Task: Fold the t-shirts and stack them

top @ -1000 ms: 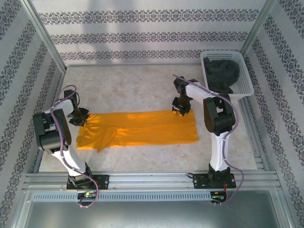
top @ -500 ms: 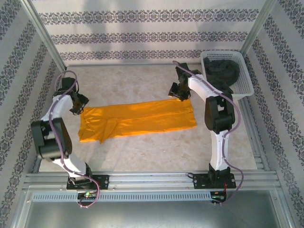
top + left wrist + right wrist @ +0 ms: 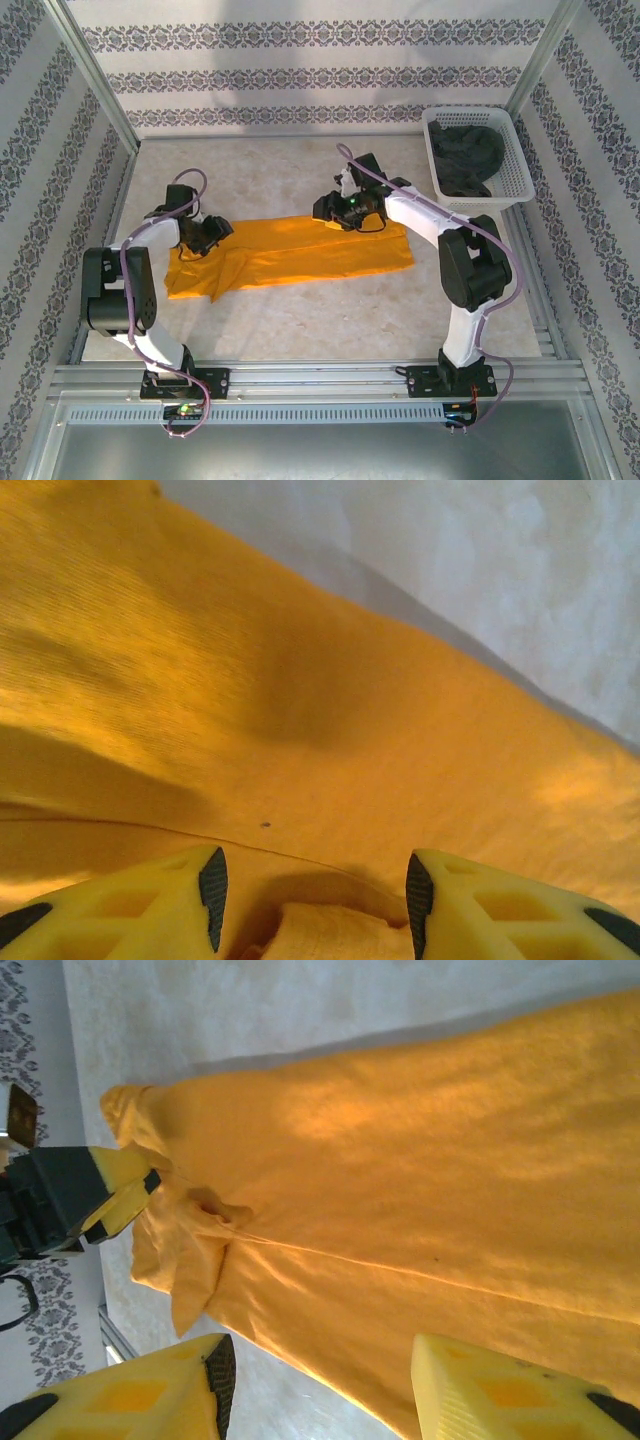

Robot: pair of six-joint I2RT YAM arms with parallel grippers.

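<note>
The mustard-orange t-shirt (image 3: 300, 252) lies flat across the table as a long folded band, rumpled at its left end. My left gripper (image 3: 208, 232) hovers low over that left end, open; the left wrist view shows its jaws (image 3: 312, 880) apart with a raised fold of orange cloth (image 3: 330, 935) between them, not pinched. My right gripper (image 3: 330, 208) hangs open over the shirt's far edge near the middle, with nothing between its fingers (image 3: 315, 1370). The dark charcoal t-shirt (image 3: 462, 150) lies bunched in the basket.
The white lattice basket (image 3: 517, 168) stands at the back right corner. Patterned walls close the table (image 3: 300, 330) on three sides. Bare tabletop lies behind and in front of the orange shirt. The left gripper's yellow finger (image 3: 115, 1195) shows in the right wrist view.
Both grippers have let go of the shirt's far corners and swung inward over it: the left to the right, the right to the left. The shirt lies slightly farther back than a second ago.
</note>
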